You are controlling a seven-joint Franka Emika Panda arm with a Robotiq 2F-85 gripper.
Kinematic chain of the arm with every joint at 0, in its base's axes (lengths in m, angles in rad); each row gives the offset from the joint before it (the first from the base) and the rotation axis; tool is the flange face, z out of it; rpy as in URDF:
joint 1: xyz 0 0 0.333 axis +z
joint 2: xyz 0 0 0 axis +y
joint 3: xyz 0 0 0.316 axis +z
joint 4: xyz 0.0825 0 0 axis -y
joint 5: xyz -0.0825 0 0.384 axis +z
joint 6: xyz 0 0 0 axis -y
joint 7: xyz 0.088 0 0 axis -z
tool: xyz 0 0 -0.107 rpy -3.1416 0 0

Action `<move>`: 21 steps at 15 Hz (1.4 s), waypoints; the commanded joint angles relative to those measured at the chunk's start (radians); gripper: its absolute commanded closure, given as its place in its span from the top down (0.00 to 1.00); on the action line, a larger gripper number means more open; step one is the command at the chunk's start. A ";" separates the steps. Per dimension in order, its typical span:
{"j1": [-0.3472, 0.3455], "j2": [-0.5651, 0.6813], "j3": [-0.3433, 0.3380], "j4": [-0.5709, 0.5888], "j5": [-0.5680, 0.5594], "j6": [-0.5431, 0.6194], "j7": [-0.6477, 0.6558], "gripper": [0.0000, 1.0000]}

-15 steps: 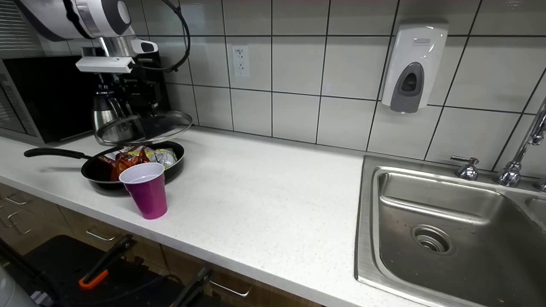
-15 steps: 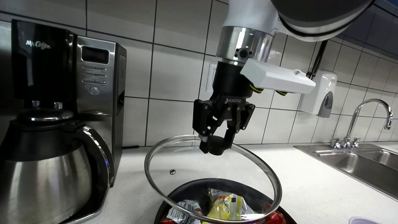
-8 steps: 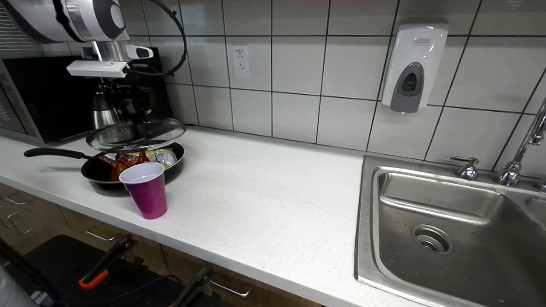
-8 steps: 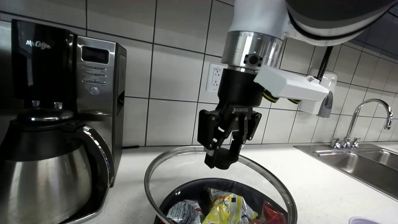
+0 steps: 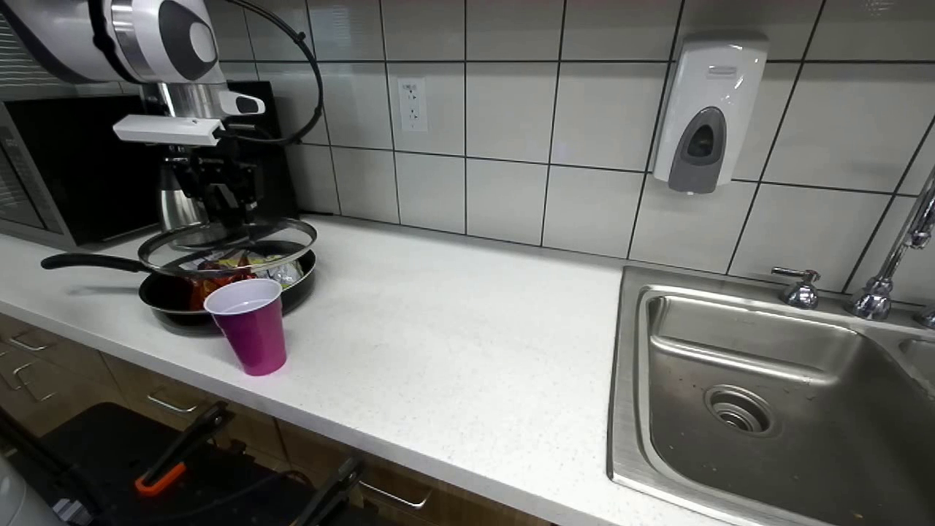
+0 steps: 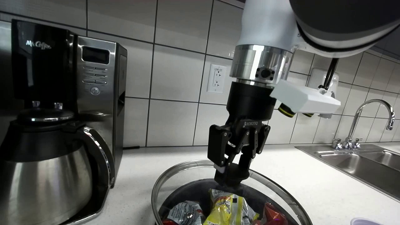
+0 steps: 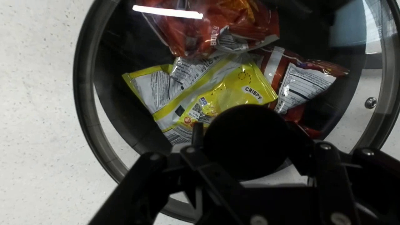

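Note:
My gripper [image 6: 232, 175] is shut on the black knob [image 7: 247, 140] of a clear glass lid. The lid's metal rim [image 6: 200, 163] encircles the space below my fingers and shows in both exterior views. It hangs a little above a black frying pan [image 5: 175, 318], roughly over its opening. Through the glass I see several snack bags in the pan: a yellow bag [image 7: 231, 90], a red bag [image 7: 218, 34] and others. A magenta cup [image 5: 252, 332] stands on the counter beside the pan. In the wrist view the knob is dark and hides part of the bags.
The pan's handle [image 5: 95, 261] points left in an exterior view. A coffee maker [image 6: 100, 72] with a steel carafe [image 6: 47, 187] stands near the lid, and a microwave [image 5: 29, 175] is behind. A tiled wall backs the counter; a sink [image 5: 730, 351] lies at the right.
My gripper has come down with the lid, bringing it closer over the pan. In the exterior views the lid has shifted sideways as well. The pan, bags and cup stay put.

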 commanded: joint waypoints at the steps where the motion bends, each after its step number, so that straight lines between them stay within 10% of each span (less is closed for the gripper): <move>1: -0.021 -0.050 0.016 -0.028 0.027 -0.014 -0.051 0.39; 21: 0.002 0.035 0.010 -0.016 -0.021 0.004 -0.031 0.39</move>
